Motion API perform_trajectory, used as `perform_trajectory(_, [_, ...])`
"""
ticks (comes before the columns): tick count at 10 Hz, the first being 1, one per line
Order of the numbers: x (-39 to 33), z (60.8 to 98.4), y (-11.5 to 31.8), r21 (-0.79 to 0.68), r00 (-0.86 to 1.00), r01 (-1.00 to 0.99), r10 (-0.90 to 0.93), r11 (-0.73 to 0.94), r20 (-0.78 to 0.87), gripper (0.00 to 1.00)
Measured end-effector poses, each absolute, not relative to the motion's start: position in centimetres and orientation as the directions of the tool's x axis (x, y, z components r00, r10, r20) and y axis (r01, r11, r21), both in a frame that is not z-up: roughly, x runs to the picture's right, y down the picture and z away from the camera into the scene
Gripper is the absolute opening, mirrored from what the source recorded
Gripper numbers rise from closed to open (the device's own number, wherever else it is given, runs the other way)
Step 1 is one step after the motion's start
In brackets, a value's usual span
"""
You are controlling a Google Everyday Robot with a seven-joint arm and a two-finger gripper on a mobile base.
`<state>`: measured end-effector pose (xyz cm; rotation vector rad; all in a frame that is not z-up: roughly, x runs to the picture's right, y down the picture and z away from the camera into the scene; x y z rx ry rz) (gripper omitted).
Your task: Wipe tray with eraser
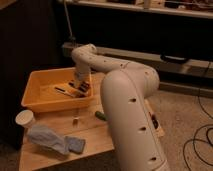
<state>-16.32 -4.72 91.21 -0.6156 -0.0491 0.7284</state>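
The yellow-orange tray [37, 102] stands on the back left of a wooden table. My gripper [79, 88] reaches down into the tray's right half, close to its right wall. A small black-and-white striped eraser [81, 86] sits at the gripper's tip, down at the tray floor, and the gripper is shut on it. The big white arm [125, 105] arches from the front right over the table and hides part of the tray's right rim.
A thin dark pen-like thing [62, 90] lies on the tray floor left of the gripper. On the table [95, 137] are a white cup [25, 119], a blue cloth [54, 140], a small object [76, 120] and a green cucumber [100, 115]. Cables [200, 142] lie on the floor at right.
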Motion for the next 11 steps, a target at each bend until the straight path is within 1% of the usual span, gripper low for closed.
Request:
perform_trajectory(3, [-20.0, 90.3, -5.4, -0.563, 0.764, -0.579, 0.633, 0.59, -0.124, 0.0])
perform_trajectory(5, [-21.2, 89.2, -5.2, -0.578, 0.767, -0.563, 0.634, 0.591, -0.099, 0.0])
perform_trajectory(8, [-23.3, 85.8, -2.2, -0.631, 0.785, -0.504, 0.617, 0.59, -0.05, 0.0])
perform_trajectory(11, [-22.3, 84.6, 1.2, -0.666, 0.806, -0.46, 0.59, 0.588, -0.036, 0.0])
